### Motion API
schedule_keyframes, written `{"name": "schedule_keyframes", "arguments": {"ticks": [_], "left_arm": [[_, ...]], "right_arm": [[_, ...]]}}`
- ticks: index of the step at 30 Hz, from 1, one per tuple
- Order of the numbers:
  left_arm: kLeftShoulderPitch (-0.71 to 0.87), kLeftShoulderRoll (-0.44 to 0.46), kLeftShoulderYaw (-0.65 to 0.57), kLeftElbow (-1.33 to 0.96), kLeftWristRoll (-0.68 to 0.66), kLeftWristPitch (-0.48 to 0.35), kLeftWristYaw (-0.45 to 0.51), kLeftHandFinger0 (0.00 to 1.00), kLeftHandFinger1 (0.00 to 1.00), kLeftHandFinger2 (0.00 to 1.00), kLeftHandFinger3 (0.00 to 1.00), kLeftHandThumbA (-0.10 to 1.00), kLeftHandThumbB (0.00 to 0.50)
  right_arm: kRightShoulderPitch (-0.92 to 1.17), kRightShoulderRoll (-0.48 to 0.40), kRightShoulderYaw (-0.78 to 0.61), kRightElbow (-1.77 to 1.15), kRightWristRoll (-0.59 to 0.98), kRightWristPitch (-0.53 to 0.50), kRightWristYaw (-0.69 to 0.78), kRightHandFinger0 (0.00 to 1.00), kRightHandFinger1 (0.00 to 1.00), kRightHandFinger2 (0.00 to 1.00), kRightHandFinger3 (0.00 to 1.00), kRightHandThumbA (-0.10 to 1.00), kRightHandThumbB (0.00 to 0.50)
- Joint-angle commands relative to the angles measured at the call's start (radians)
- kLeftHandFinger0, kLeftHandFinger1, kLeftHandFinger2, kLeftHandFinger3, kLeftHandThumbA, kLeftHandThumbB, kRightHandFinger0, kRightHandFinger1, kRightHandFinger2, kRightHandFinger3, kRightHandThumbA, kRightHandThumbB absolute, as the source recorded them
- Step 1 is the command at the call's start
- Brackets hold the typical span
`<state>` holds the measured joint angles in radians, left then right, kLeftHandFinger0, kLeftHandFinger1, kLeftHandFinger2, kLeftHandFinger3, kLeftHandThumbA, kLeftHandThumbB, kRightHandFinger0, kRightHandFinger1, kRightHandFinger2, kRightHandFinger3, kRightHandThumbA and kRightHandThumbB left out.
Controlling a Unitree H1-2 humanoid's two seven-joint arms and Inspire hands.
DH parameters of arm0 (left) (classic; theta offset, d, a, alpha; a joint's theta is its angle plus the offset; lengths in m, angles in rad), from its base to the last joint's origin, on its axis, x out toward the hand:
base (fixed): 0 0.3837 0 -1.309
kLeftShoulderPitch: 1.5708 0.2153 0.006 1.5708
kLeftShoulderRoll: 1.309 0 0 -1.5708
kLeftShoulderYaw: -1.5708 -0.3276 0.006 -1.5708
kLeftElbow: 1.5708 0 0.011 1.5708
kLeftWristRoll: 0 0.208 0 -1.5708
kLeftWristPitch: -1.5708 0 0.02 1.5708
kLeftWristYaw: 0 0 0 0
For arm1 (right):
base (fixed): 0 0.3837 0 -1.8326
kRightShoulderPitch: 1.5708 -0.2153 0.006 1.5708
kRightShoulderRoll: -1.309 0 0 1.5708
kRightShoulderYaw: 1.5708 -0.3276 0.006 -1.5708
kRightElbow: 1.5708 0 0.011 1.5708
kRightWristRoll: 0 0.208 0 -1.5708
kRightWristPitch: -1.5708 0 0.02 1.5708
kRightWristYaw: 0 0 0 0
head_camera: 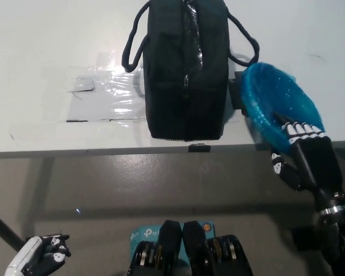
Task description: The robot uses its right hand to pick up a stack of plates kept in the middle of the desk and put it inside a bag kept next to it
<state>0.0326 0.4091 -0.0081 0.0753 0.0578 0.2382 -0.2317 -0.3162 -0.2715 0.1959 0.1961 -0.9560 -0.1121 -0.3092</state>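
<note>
White plastic is showing at the lower left corner, where the left hand (39,260) is resting below the tabletop (40,52), well apart from the work; its fingers are partly curled. On the pale tabletop a sheet of clear film (100,95) is lying flat, taped down just left of the bag. At the middle the black bag (186,69) is standing upright, its zip running along the top and its two loop handles (133,43) drooping to either side. Just right of the bag, the stack of plates (279,100), wrapped in glossy blue film, is tilting up on edge, its far rim near the bag's right handle and its near rim raised off the tabletop. The right hand (302,155) is gripping that near rim: the fingers (299,131) are lying pressed together over the top face, and the thumb is reaching beneath the stack.

Handling, as a judgement: the stack is probably stiff and fairly heavy for a one-sided hold, and the wrap is looking slick, so it is likely to slide or droop away from the hand. A deeper grip across the rim, nearer the stack's middle, is probably safer before lifting it over the bag's opening.
</note>
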Motion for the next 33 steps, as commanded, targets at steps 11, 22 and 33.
{"name": "schedule_keyframes", "arguments": {"ticks": [11, 22, 33], "left_arm": [[0.0, 0.056, -0.011, -0.043, 0.047, -0.023, -0.012, 0.83, 0.76, 0.82, 0.76, -0.1, 0.129], [0.008, 0.058, -0.011, -0.034, 0.045, -0.04, -0.016, 0.82, 0.75, 0.83, 0.76, -0.1, 0.134], [0.011, 0.058, -0.013, -0.041, 0.047, -0.017, -0.018, 0.83, 0.77, 0.83, 0.77, -0.1, 0.136]], "right_arm": [[-0.156, 0.174, -0.489, -0.388, 0.959, 0.186, 0.06, 0.0, 0.0, 0.0, 0.01, -0.1, 0.164], [-0.418, 0.219, -0.511, -0.466, 0.985, 0.27, 0.053, 0.0, 0.0, 0.19, 0.0, -0.1, 0.146], [-0.667, 0.266, -0.42, -0.359, 0.89, 0.345, 0.139, 0.0, 0.0, 0.07, 0.0, -0.1, 0.223]]}}
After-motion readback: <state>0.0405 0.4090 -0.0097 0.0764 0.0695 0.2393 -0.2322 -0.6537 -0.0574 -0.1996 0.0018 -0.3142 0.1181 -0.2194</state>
